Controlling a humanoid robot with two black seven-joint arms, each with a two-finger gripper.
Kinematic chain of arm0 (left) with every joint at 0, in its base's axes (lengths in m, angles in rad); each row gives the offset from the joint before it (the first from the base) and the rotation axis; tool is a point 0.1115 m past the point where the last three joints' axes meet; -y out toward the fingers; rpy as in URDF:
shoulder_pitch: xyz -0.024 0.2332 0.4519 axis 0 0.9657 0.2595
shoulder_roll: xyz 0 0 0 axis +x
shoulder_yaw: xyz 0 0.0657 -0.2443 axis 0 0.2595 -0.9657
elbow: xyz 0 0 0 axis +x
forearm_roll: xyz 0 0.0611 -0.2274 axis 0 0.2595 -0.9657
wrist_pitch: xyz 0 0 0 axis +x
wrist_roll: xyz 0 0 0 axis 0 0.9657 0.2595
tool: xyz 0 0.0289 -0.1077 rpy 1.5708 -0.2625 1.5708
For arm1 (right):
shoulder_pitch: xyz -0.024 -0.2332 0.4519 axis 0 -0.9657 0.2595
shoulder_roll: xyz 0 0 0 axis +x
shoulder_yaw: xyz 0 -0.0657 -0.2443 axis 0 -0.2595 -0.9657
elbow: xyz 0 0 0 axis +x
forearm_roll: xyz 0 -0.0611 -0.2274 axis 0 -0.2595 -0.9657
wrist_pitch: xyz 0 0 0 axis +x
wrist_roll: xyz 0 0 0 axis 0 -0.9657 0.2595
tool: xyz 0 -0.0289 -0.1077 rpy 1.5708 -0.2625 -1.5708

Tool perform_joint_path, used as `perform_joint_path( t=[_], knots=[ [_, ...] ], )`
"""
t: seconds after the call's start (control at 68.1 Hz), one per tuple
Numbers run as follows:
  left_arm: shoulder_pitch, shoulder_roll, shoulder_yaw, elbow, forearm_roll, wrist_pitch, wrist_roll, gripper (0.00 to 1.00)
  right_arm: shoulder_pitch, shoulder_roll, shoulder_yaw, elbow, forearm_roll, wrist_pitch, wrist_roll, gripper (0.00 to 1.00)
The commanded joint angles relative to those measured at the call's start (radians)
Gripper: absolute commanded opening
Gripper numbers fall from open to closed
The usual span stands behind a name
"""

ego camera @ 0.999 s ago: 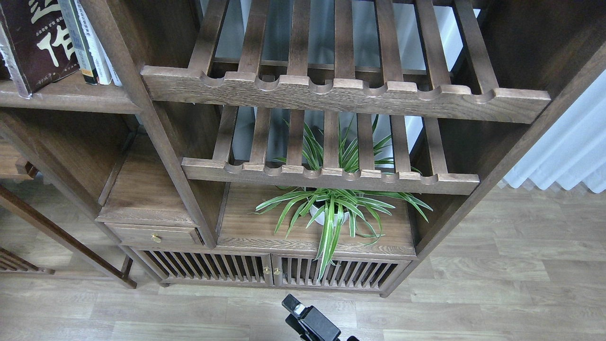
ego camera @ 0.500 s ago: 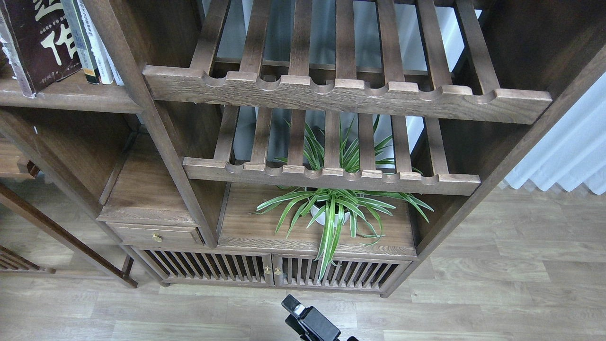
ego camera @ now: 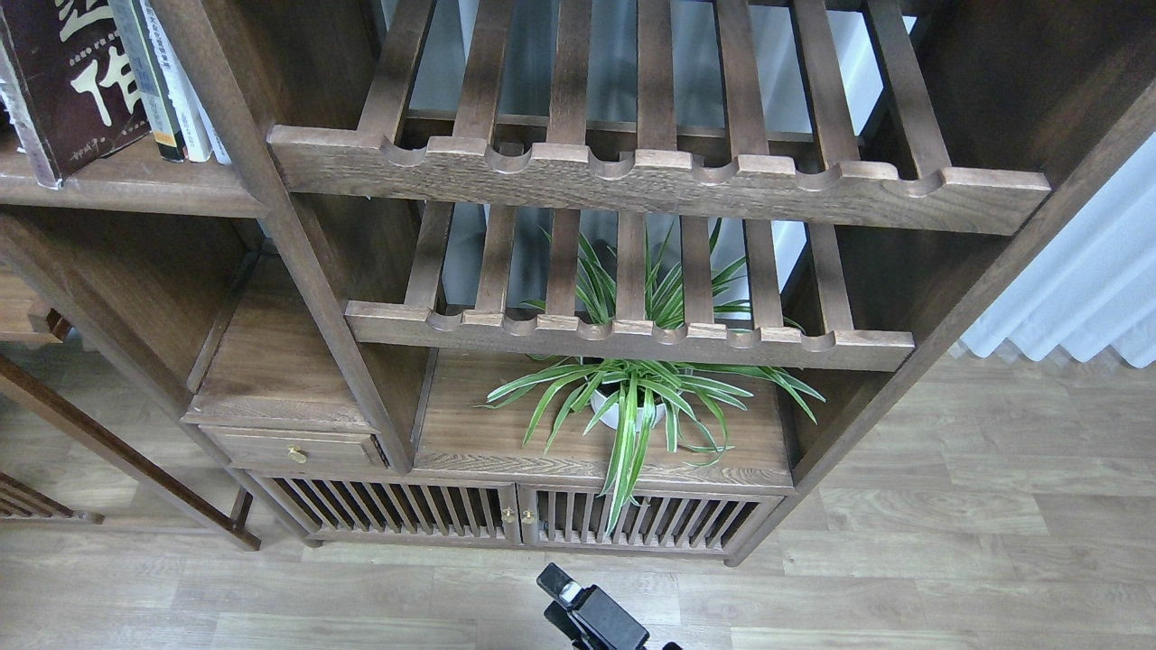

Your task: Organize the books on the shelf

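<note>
A thick maroon book [ego camera: 63, 86] with big cream Chinese characters stands upright at the top left, partly cut off by the frame's edge. It rests on the dark brown solid-board shelf [ego camera: 135, 188]. The other books of the task are out of view. A black end of an arm [ego camera: 591, 616] pokes up from the bottom edge, near the middle and leaning left, far below the shelf. It appears to be my right arm, and its fingers cannot be told apart. My left gripper is out of view.
Slim white-spined books [ego camera: 172, 86] stand right of the maroon book. Two slatted racks [ego camera: 650, 181] with scalloped rails fill the middle bay. A potted spider plant [ego camera: 632, 397] sits on the cabinet top [ego camera: 479, 442]. A small drawer [ego camera: 293, 450], wood floor and a white curtain [ego camera: 1084, 289] also show.
The whole view wobbled by a few pixels. Nothing in the scene has visibly moved.
</note>
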Motion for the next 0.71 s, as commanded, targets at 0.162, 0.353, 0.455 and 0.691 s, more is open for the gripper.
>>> perform_joint_path(
  t=[0.162, 0.353, 0.455, 0.691],
  knots=[
    [-0.177, -0.109, 0.187, 0.128, 0.001, 0.0, 0.0, 0.11, 0.0, 0.0, 0.0, -0.001, 0.0, 0.0, 0.0, 1.0],
    [-0.331, -0.191, 0.329, 0.217, -0.001, 0.0, 0.0, 0.11, 0.002, 0.0, 0.0, -0.001, 0.0, 0.0, 0.0, 1.0],
    [-0.354, -0.221, 0.343, 0.236, -0.001, 0.0, 0.0, 0.11, 0.002, 0.0, -0.001, -0.001, 0.0, 0.0, 0.0, 1.0],
    [-0.352, -0.274, 0.348, 0.274, 0.001, 0.0, 0.002, 0.11, 0.002, 0.0, 0.0, -0.001, 0.002, 0.0, 0.0, 1.0]
  ],
)
